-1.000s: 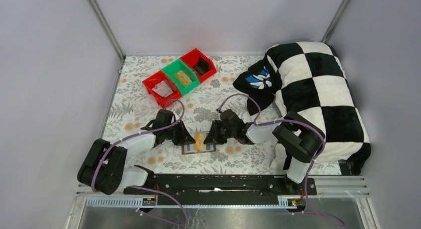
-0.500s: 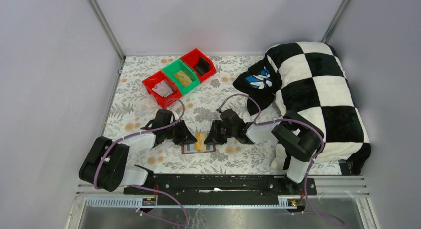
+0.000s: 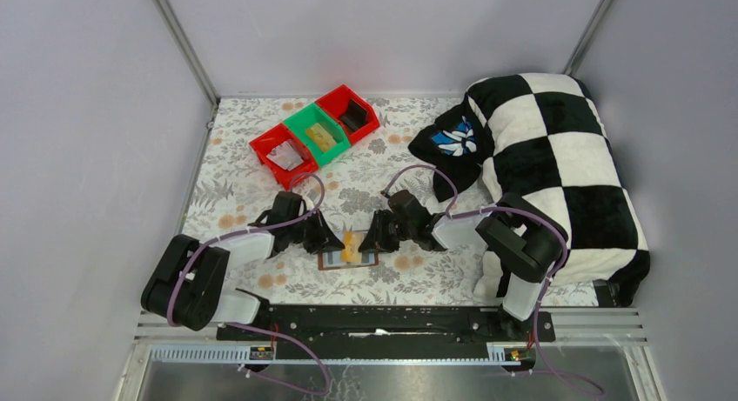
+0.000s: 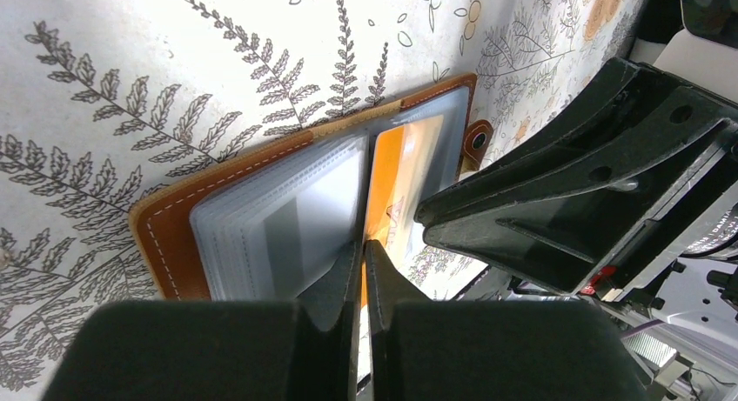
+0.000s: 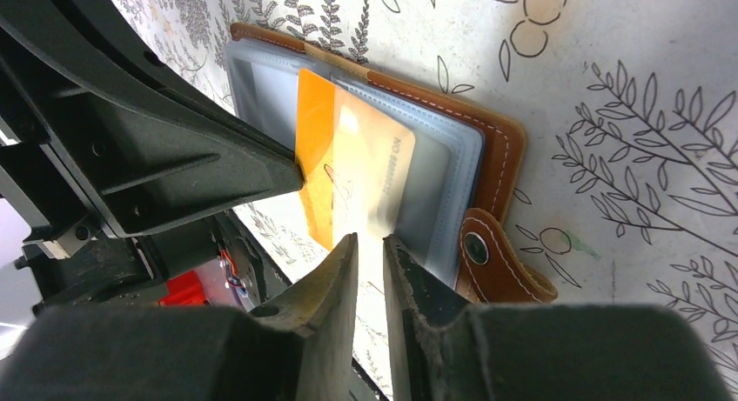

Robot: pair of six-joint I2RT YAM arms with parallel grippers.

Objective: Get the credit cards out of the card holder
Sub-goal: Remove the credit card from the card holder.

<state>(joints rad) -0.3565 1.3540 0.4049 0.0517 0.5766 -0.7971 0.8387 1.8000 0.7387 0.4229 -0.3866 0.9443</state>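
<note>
The left fingers [image 4: 364, 249] are pinched shut on the edge of an orange card [image 5: 348, 175], partly out of the open card holder [image 5: 500, 157] lying flat on the bench [image 5: 627, 70]. The right fingers [image 5: 370, 240] stand narrowly apart at the card's free end. Unpinned, the holder would likely drag along, or the thin edge slip free.

One holder [image 4: 170, 244], one card [image 5: 348, 179], three bins [image 3: 303, 125]
</note>
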